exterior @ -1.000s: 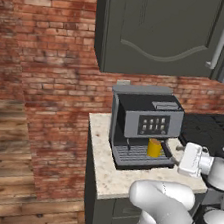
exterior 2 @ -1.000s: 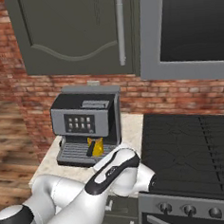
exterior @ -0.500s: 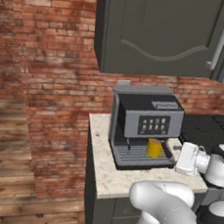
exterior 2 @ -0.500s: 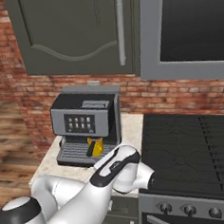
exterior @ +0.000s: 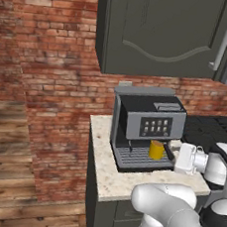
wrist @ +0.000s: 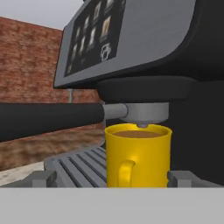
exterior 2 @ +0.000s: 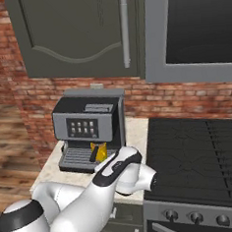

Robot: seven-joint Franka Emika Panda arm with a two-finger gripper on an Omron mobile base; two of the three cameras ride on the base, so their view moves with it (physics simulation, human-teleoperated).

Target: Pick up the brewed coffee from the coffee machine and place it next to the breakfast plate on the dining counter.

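We see the yellow mug upright on the coffee machine drip tray; the gripper sits at its 3 o'clock.

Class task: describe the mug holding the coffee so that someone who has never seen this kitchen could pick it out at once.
Find the grey coffee machine on the speckled counter below the dark wall cabinet. The mug stands on its ribbed tray, under the spout. It is the one bright yellow thing there, small and full of brown coffee.

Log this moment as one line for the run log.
phase: approach | hand: open, beside mug | mug: on machine tray, full, not gripped
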